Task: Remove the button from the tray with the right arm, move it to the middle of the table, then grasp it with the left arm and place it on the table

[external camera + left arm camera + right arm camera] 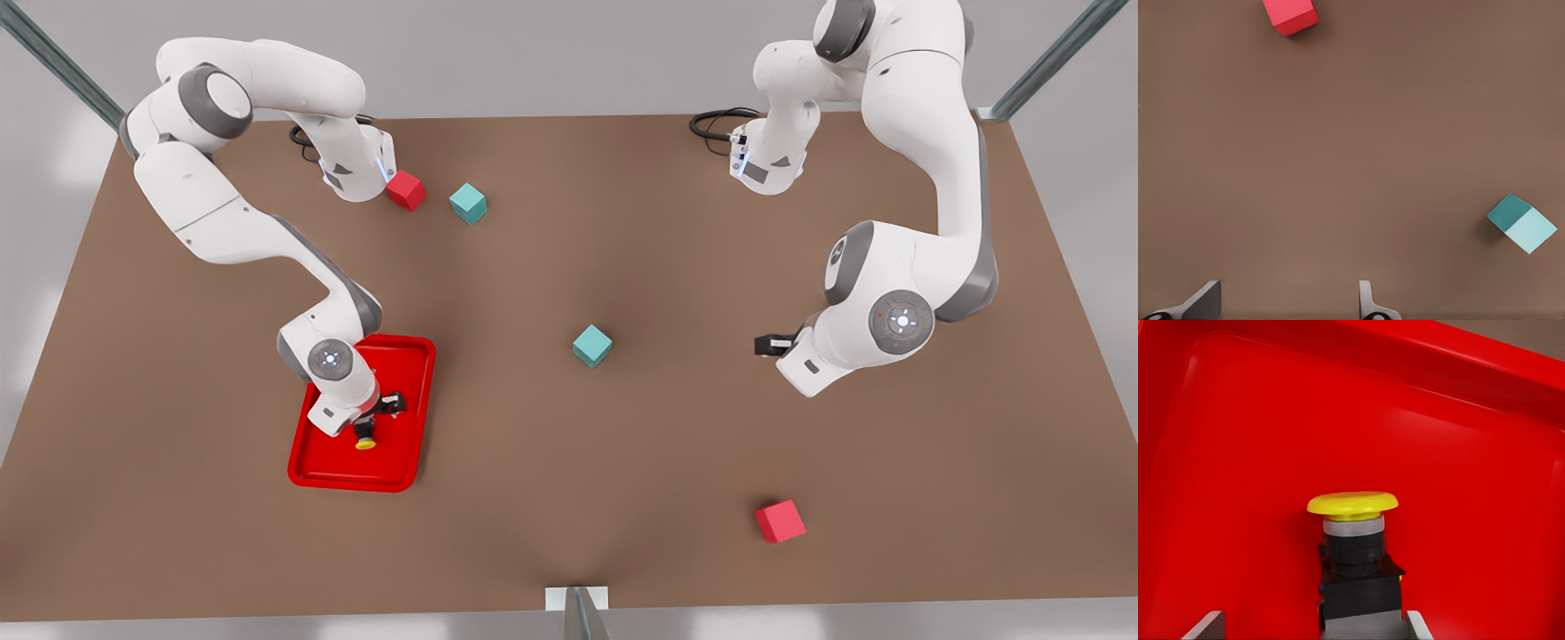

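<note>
Right gripper (366,425) bends over tray (404,462), fingers flanking button (1353,540); left gripper (1288,303) waits, fingers apart.

Even, bright light fell from above, the cubes cast faint soft shadows, and the tray (418,404) showed mild glare.

Your right gripper (366,428) sits low on the front view's left, arm folded at the elbow and wrist angled downward; its fingers (1205,625) stand apart, one on each side. Your left gripper (772,344) waits on the front view's right, held up, wrist bent, its fingers (1201,301) spread wide with nothing between them.
</note>
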You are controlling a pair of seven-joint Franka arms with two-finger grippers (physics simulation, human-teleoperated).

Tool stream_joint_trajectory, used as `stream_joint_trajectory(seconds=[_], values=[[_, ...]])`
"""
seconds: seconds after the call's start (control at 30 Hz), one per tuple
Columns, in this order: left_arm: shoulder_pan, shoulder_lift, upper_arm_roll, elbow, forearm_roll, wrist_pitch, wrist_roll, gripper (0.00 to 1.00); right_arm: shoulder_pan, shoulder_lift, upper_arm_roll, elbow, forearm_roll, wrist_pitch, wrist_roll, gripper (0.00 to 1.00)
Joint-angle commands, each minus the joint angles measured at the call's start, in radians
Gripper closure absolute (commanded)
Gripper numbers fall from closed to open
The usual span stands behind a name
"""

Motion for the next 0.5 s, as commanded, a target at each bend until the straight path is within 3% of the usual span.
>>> stream_joint_trajectory(seconds=[0.0,0.2,0.23,0.27,0.3,0.47], values=[[0.000,-0.001,0.000,0.000,0.001,-0.002,-0.005,0.00,-0.001,0.000,0.008,0.003,-0.009,-0.009,-0.008,0.00],[0.002,-0.003,0.001,0.002,0.001,-0.004,-0.004,0.00,0.002,0.030,0.007,0.026,-0.021,-0.006,-0.001,0.02],[0.000,-0.003,0.000,0.002,0.001,-0.016,-0.005,0.00,0.002,0.030,0.007,0.026,-0.021,-0.006,-0.001,0.06],[0.000,-0.003,0.000,0.002,0.001,-0.015,-0.005,0.00,0.001,0.030,0.007,0.030,-0.021,-0.006,-0.001,0.19],[0.000,-0.003,0.000,0.002,0.001,-0.016,-0.007,0.00,-0.001,0.030,0.009,0.030,-0.021,-0.007,-0.001,0.26],[-0.006,-0.003,-0.008,0.003,-0.001,-0.024,-0.010,0.00,-0.027,0.020,0.016,0.030,-0.020,-0.012,-0.006,0.32]])
